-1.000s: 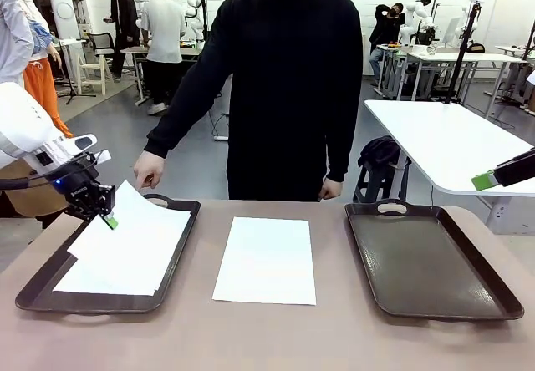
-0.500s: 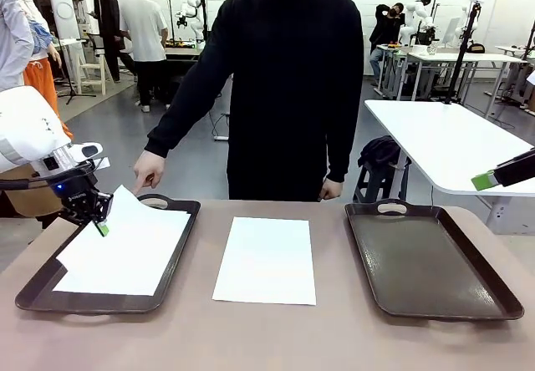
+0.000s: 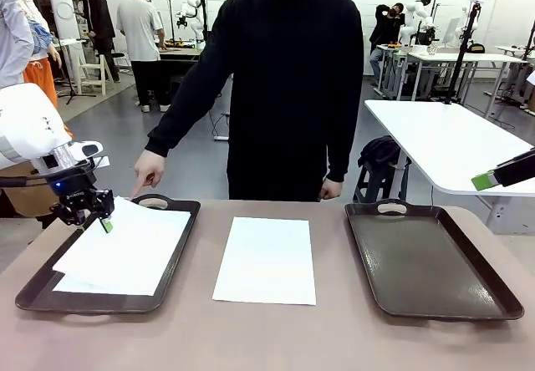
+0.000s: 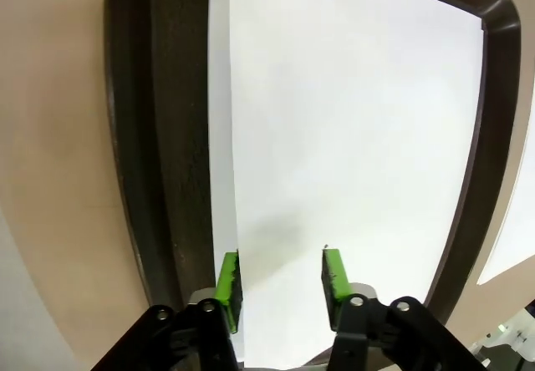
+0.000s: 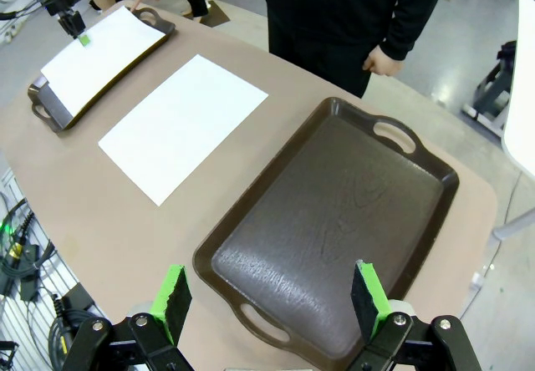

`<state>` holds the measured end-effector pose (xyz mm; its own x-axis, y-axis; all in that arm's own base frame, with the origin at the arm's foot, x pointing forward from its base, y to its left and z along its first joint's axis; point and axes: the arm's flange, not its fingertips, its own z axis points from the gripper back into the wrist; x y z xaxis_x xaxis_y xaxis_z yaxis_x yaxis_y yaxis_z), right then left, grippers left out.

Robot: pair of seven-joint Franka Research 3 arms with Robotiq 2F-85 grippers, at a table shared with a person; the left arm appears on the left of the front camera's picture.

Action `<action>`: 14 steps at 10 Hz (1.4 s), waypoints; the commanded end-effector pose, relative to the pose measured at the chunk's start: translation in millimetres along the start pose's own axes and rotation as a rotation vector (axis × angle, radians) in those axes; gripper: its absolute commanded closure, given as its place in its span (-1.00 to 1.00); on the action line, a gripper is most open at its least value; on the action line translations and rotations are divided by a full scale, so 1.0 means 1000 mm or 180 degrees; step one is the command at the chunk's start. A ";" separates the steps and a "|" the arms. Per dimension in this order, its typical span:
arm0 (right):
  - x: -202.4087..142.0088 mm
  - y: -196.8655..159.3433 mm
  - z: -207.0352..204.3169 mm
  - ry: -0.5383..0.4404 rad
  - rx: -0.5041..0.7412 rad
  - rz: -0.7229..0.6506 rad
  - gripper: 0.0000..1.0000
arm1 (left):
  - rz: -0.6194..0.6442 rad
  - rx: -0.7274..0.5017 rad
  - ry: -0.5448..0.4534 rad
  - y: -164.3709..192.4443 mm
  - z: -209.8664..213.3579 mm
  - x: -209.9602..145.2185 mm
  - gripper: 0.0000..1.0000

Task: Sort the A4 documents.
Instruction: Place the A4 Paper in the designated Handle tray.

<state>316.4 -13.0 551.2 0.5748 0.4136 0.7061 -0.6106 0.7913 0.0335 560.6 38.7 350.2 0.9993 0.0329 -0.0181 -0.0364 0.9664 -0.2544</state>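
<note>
Two A4 documents (image 3: 125, 250) lie stacked, slightly skewed, in the left dark tray (image 3: 182, 241); the left wrist view has them as white sheets (image 4: 351, 137). My left gripper (image 3: 99, 219) hangs just above the top sheet's far left corner, open, its green pads (image 4: 227, 292) straddling the sheet's edge without pinching it. A third white sheet (image 3: 267, 258) lies flat on the table between the trays. My right gripper (image 5: 272, 296) is open and empty, high above the near end of the empty right tray (image 5: 334, 221).
A person in black stands at the far side; one hand (image 3: 149, 170) points down at the left tray's far handle, the other hangs by the right tray's far end. The right tray (image 3: 426, 258) holds nothing. A white table stands behind on the right.
My left gripper has opened and let go of the top sheet, which has dropped from a raised tilt to lie flat on the left tray. The gripper shifted slightly left. The right arm held still.
</note>
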 end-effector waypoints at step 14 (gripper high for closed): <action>0.000 -0.001 -0.001 0.0003 0.0007 -0.0025 -1.00 | 0.0046 0.0191 -0.0025 0.000 0.006 0.001 -0.79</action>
<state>316.4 -13.0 551.2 0.5748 0.4136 0.7061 -0.6106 0.7913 0.0335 561.1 39.9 356.0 0.9978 0.0642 -0.0168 -0.0662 0.9779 -0.1981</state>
